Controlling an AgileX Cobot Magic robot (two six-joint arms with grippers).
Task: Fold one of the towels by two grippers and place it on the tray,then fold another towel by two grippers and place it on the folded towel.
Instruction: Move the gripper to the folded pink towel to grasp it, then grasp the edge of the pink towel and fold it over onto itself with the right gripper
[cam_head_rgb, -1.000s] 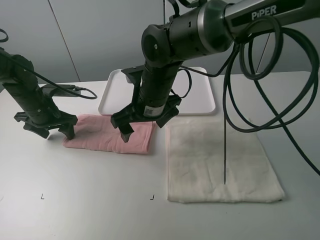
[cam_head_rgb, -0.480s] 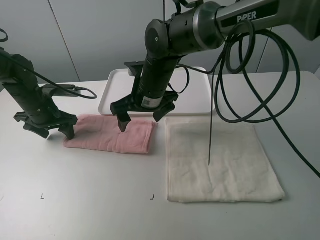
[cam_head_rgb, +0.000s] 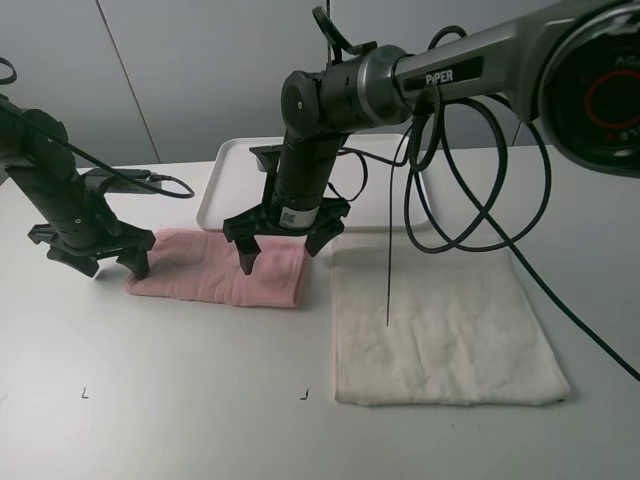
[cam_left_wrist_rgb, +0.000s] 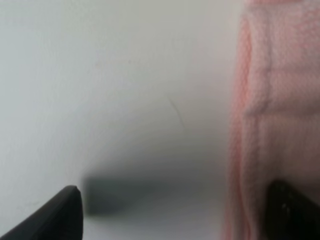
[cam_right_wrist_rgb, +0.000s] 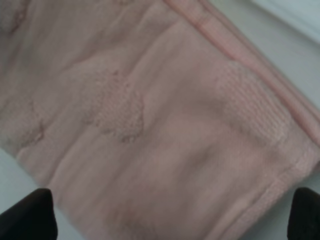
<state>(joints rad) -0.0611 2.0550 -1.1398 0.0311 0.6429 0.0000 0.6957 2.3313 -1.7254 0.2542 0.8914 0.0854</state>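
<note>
The pale pink soft cloth towel (cam_head_rgb: 205, 270) lies folded into a strip on the white surface (cam_head_rgb: 180, 400), in front of the flat white rectangular plastic tray (cam_head_rgb: 232, 190). The left gripper (cam_head_rgb: 104, 262) is spread wide and holds nothing; it straddles the strip's left end, one finger over the surface and one over the cloth. The right gripper (cam_head_rgb: 279, 257), also wide open and empty, hangs over the strip's right end. The cream off-white fluffy cloth towel (cam_head_rgb: 450, 330) lies flat just beside it, on the right.
</note>
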